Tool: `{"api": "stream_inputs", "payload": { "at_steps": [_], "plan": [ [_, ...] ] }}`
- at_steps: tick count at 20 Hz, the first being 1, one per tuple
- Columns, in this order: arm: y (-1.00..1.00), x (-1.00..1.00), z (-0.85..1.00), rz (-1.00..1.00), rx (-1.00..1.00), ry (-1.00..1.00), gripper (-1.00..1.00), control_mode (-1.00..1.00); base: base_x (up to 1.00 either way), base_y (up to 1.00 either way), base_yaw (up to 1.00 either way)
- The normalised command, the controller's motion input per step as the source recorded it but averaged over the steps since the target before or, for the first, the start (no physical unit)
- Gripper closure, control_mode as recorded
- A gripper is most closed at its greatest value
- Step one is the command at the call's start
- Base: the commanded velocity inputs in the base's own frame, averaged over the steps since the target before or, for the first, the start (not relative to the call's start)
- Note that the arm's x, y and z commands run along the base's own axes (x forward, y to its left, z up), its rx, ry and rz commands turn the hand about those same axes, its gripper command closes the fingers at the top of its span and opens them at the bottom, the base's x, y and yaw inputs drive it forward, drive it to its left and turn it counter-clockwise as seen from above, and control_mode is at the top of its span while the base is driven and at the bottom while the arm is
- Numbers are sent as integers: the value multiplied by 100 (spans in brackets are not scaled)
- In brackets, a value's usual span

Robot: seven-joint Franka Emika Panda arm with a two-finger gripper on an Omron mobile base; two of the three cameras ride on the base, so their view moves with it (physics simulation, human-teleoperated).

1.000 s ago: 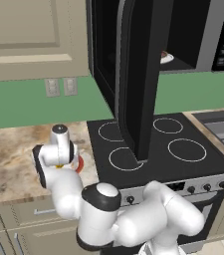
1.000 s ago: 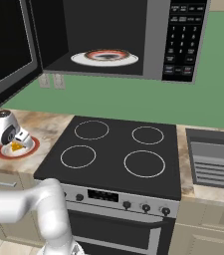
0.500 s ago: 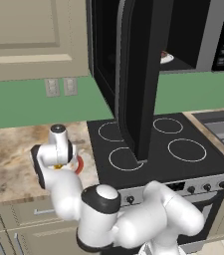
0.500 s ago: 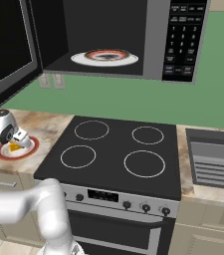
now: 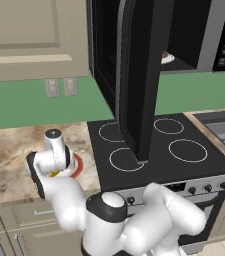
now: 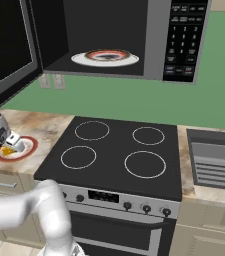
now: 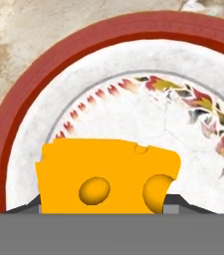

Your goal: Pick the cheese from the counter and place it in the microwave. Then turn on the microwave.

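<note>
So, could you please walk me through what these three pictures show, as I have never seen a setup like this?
This is a rendered kitchen with a white robot arm on a base that can drive. Two pictures come from cameras on the base, behind the arm to its left and right. The third looks along the gripper, which is down over a red-rimmed plate on the marbled counter, left of the black stovetop. On that plate lies an orange cheese wedge with holes. The dark fingertips sit either side of it, but a firm grip cannot be confirmed. Above, the microwave stands open, its door swung out, with a second plate inside.
</note>
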Motion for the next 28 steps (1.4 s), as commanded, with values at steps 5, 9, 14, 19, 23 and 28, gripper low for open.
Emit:
{"api": "stream_inputs", "payload": {
  "at_steps": [5, 9, 14, 19, 23, 28],
  "plan": [
    [13, -38, 0, 0, 0, -1, 100, -100, 0, 0, 0],
    [7, -37, 5, 0, 0, -1, 100, -100, 0, 0, 0],
    [5, -38, 7, 0, 0, -3, 100, -100, 0, 0, 0],
    [4, -42, 6, 0, 0, -4, 100, -100, 0, 0, 0],
    [1, -46, 7, 0, 0, -5, 100, -100, 0, 0, 0],
    [0, -50, 6, 0, 0, -6, 100, -100, 0, 0, 0]
  ]
}}
